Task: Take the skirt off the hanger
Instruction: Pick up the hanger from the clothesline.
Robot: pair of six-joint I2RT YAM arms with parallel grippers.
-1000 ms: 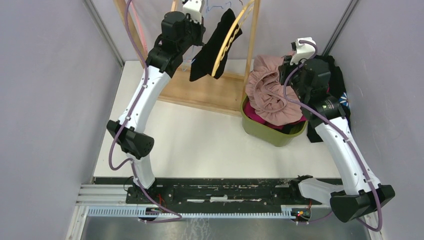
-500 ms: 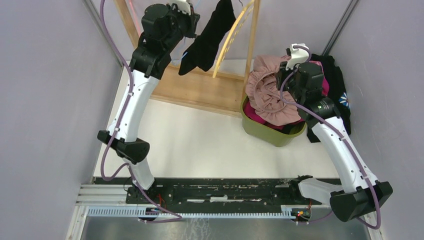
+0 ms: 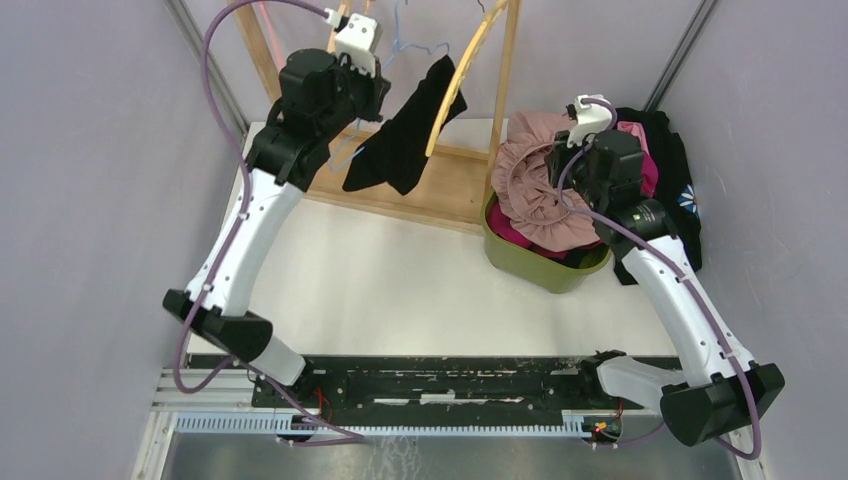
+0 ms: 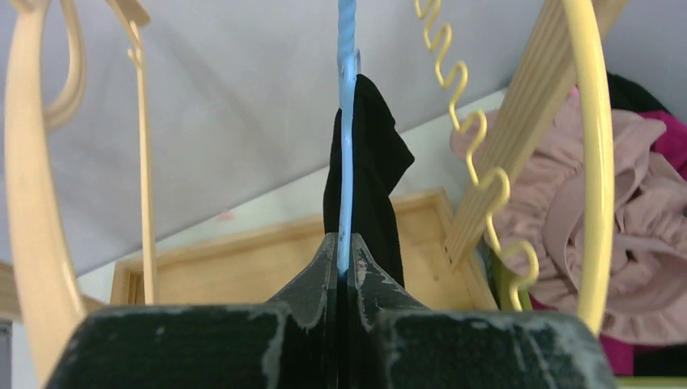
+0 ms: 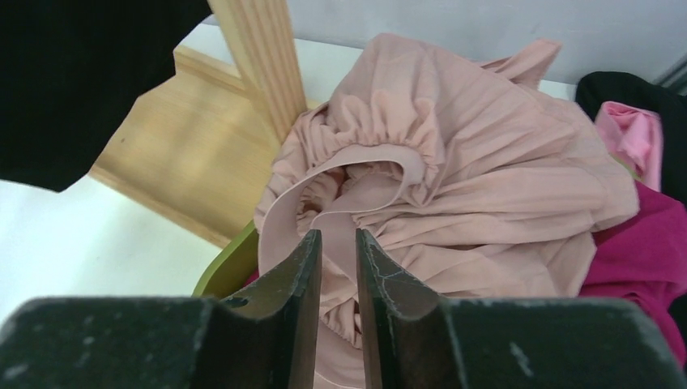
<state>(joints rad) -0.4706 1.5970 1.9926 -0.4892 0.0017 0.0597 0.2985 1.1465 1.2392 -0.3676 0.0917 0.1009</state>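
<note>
Skirt (image 4: 373, 174), black, drapes from a blue hanger (image 4: 347, 81) pinched in the left claw (image 4: 343, 271), seemingly steadied for removal; right claw (image 5: 336, 239) hangs narrowly parted, empty

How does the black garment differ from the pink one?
The black garment hangs draped on the blue hanger pinched by the left gripper; the pink garment lies heaped in the green bin. The black garment looks smooth and flat; the pink garment is gathered and ruffled. Both are cloth.
</note>
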